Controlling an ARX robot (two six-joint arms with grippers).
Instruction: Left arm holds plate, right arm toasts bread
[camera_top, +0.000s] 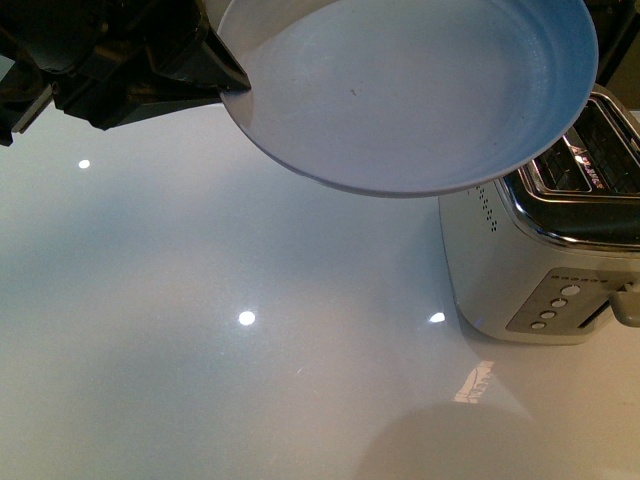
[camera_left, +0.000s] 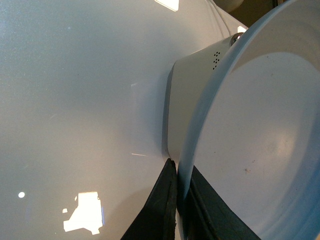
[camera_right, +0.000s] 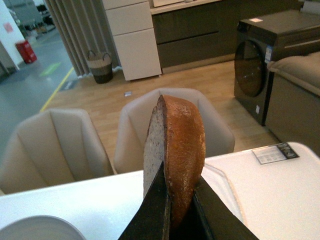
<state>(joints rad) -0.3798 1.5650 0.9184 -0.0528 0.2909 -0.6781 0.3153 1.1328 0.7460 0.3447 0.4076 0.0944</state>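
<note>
Pale-blue plate (camera_top: 400, 90) hangs tilted over the tabletop (camera_top: 200, 350) beside the toaster (camera_top: 530, 250), your left pincer (camera_left: 177, 205) clamped on its rim, likely to receive toast, while your right pincer (camera_right: 177, 212), closed on the bread (camera_right: 175, 145), holds it upright, probably for a slot.

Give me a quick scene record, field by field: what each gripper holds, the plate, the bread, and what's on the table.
left gripper: shut on the plate's rim
plate: pale blue, empty, held in the air above the table
right gripper: shut on the bread
bread: one brown slice, held on edge, not in the toaster
toaster: stands on the table, on the robot's right
</note>
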